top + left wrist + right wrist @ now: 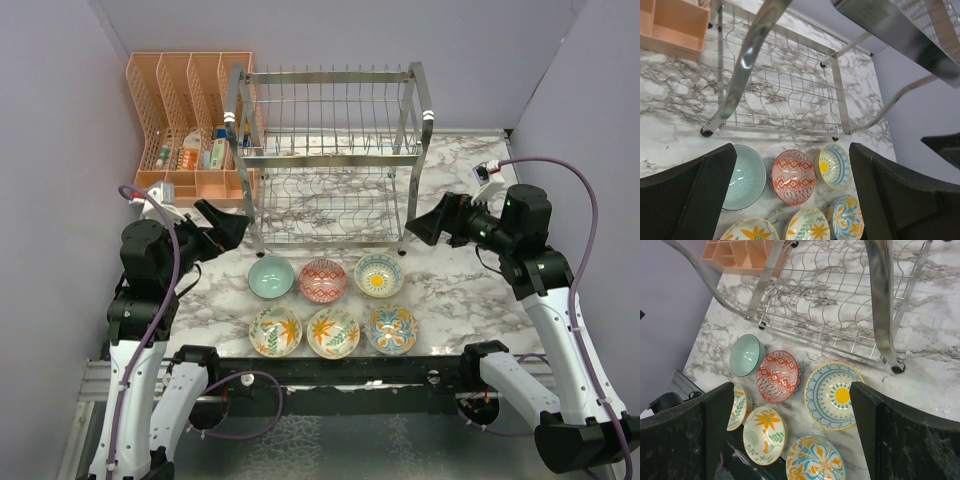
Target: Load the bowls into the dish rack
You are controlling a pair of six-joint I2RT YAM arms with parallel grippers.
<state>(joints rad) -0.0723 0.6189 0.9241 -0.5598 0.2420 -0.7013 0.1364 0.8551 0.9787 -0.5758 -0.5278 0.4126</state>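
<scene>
Several bowls sit in two rows on the marble table in front of the dish rack (330, 158). The back row holds a pale teal bowl (271, 277), a red-patterned bowl (323, 280) and a yellow sun bowl (379, 275). Three floral bowls (332, 332) form the front row. My left gripper (233, 227) hovers open by the rack's left post, above the teal bowl (747, 175). My right gripper (421, 228) hovers open by the right post, above the sun bowl (832, 395). Neither holds anything. The chrome rack is empty on both tiers (785, 90) (840, 305).
A peach plastic organizer (190, 120) with small items stands at the back left, touching the rack's side. Purple walls close in on the left, back and right. The front row of bowls lies close to the table's near edge, just above the arm bases.
</scene>
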